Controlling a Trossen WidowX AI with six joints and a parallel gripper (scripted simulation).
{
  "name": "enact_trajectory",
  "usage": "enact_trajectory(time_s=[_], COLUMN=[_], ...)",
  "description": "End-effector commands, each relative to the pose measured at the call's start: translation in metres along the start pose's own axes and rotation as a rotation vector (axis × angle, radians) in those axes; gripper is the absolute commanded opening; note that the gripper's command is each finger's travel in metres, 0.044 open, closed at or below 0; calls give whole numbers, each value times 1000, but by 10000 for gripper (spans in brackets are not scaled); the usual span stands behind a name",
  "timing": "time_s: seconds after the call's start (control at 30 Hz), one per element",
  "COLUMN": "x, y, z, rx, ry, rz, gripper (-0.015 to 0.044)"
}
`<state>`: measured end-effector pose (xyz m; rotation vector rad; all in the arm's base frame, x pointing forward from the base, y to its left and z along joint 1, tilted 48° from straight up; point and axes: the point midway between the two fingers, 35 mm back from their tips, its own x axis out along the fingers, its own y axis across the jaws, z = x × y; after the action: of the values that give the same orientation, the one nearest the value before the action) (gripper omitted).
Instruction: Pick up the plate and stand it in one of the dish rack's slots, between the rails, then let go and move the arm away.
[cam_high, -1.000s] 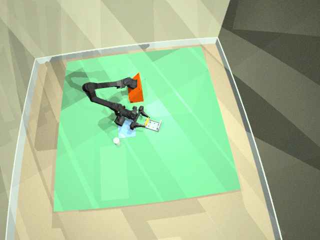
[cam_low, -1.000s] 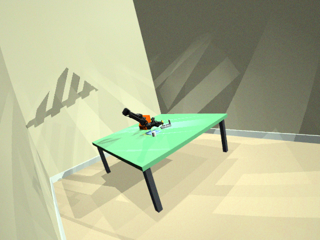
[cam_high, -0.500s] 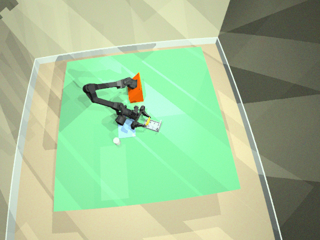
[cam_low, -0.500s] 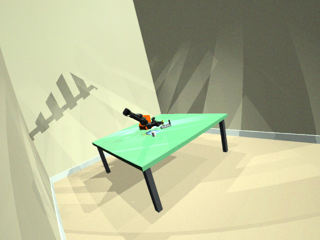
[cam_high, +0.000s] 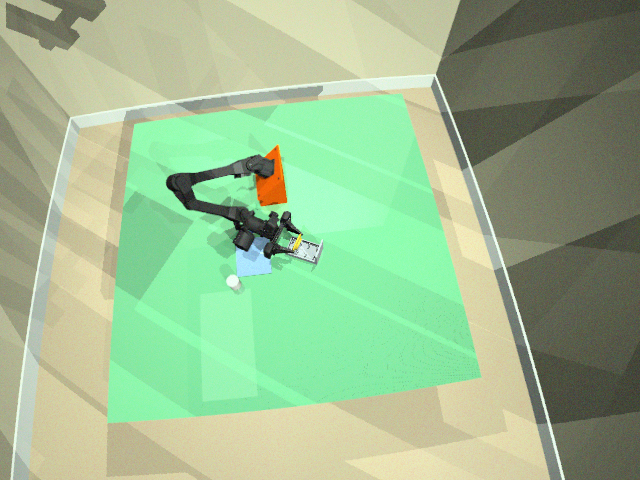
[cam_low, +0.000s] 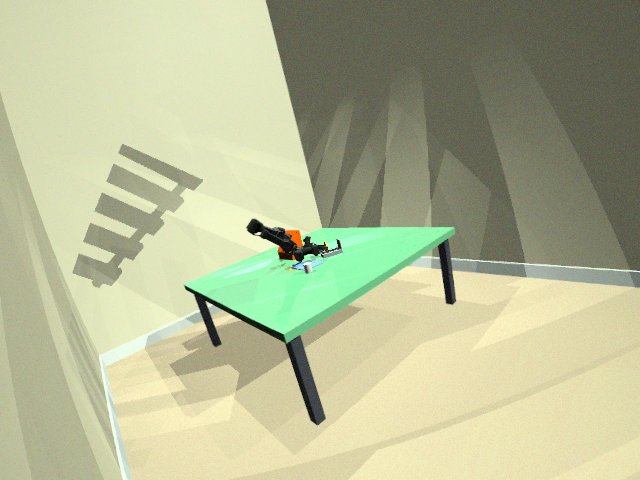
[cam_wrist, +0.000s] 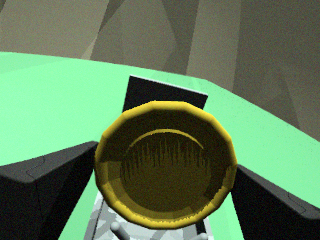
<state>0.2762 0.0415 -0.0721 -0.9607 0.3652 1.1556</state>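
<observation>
The yellow plate (cam_high: 297, 242) (cam_low: 325, 245) (cam_wrist: 167, 175) is upright, its face towards the wrist camera. My gripper (cam_high: 298, 243) (cam_wrist: 166, 162) is shut on it, one finger at each side of the rim. The plate is over the near part of the dish rack. The grey dish rack (cam_high: 311, 251) (cam_low: 332, 253) has a tall end wall, dark in the wrist view (cam_wrist: 160, 94), beyond the plate. Two peg tips show below the plate in the wrist view. The plate hides most of the rack there, so whether its lower edge touches the rack or sits between rails cannot be told.
A light blue square (cam_high: 253, 262) (cam_low: 312, 264) lies on the green table top, partly under the arm. A white cylinder (cam_high: 233, 282) (cam_low: 308, 267) stands near its corner. An orange block (cam_high: 272, 187) (cam_low: 293, 240) is by the arm's base.
</observation>
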Motion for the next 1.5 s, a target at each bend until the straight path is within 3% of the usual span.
enact_trajectory(time_s=[0.0, 0.17, 0.67, 0.9, 1.23, 1.47], x=[0, 0, 0, 0, -7, -6], y=[-1, -1, -1, -1, -21, -22], z=[1, 1, 0, 2, 106, 114], rx=[1, 1, -3, -1, 72, 118], ry=[1, 1, 0, 0, -11, 11], rz=[-2, -2, -2, 0, 61, 84], gripper=[0, 0, 394, 400, 400, 400])
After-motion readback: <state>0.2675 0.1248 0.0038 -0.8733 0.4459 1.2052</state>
